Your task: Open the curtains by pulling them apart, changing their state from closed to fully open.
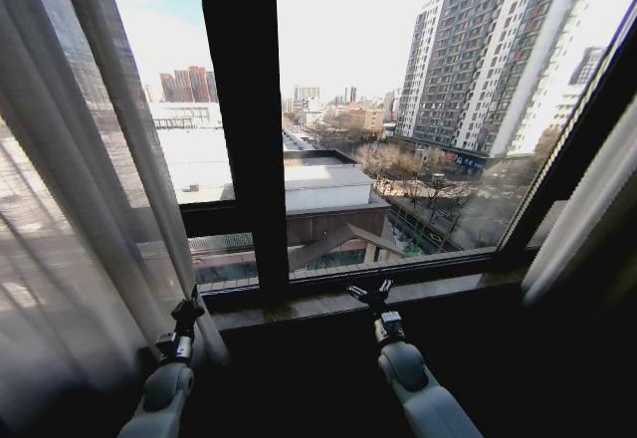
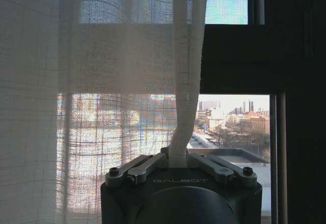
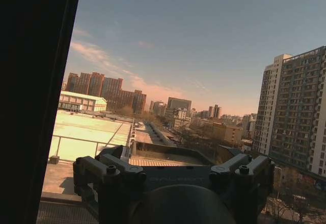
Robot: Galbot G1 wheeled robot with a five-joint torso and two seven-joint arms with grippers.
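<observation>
While the tall sheer white pleated curtains (image 1: 75,209) hang bunched at the left of the window, a second sheer panel (image 1: 587,209) sits gathered at the far right edge, leaving the black window frame bar (image 1: 244,129) and the glass between them uncovered. Down low at the left panel's inner edge, the left gripper (image 1: 187,311) has its fingers closed together on a narrow fold of that fabric (image 2: 179,147), which rises straight up from between them. Reaching toward the dark stone windowsill (image 1: 448,289) near the middle of the window, the right gripper (image 1: 370,293) has its fingers spread wide and holds nothing.
</observation>
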